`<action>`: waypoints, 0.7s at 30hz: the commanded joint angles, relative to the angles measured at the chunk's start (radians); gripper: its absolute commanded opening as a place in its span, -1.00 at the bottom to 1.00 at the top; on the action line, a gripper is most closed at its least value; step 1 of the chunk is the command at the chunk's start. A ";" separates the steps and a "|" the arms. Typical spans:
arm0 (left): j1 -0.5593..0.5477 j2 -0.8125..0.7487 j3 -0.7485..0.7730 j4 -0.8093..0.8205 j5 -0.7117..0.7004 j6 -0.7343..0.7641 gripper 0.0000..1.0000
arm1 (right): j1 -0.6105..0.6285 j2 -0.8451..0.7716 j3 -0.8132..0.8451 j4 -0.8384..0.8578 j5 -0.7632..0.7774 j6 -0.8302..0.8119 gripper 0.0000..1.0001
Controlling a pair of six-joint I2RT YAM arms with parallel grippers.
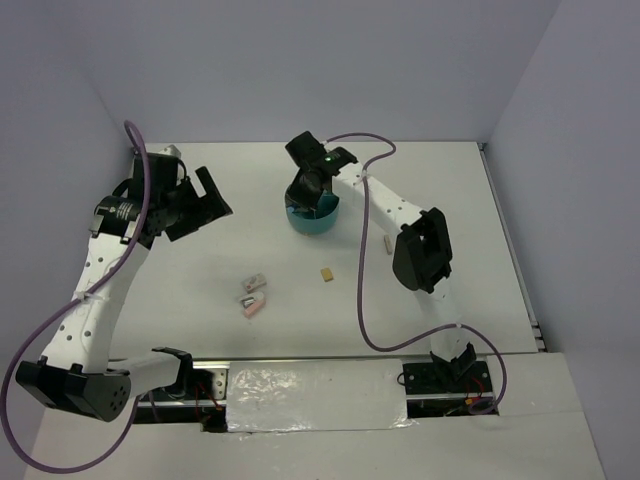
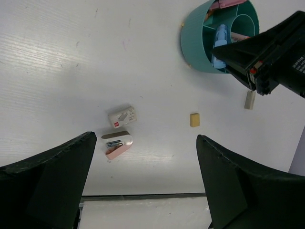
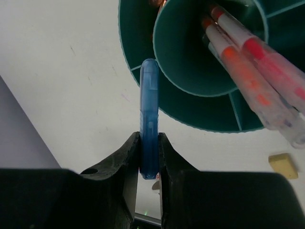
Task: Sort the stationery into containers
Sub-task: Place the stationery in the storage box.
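Four pieces [image 1: 250, 304] lie loose on open table [image 1: 450, 180] near the tub [image 1: 312, 224]; left gripper [image 1: 205, 212] spread wide, well left.
Left wrist: tan block [image 2: 194, 119] sits clear of the tub's wall.
Right wrist: right gripper [image 3: 149, 157] pinches a blue capsule [image 3: 149, 109], tip over the rim, beside pens [image 3: 248, 57].

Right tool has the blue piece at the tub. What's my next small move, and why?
Probably open the right tool: it clamps the blue capsule piece, whose far end sits over an outer compartment of the teal tub, so releasing should drop it in.
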 commanded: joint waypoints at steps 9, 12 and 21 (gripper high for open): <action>0.008 -0.014 0.020 0.018 0.046 0.093 0.99 | 0.012 0.005 0.056 0.062 -0.042 0.010 -1.00; 0.037 -0.023 0.007 0.042 0.083 0.090 0.99 | 0.053 -0.073 0.039 0.091 -0.025 -0.052 -1.00; 0.094 0.009 -0.009 0.382 0.693 -0.059 0.99 | 0.118 -0.573 -0.439 0.520 -0.306 -0.517 -1.00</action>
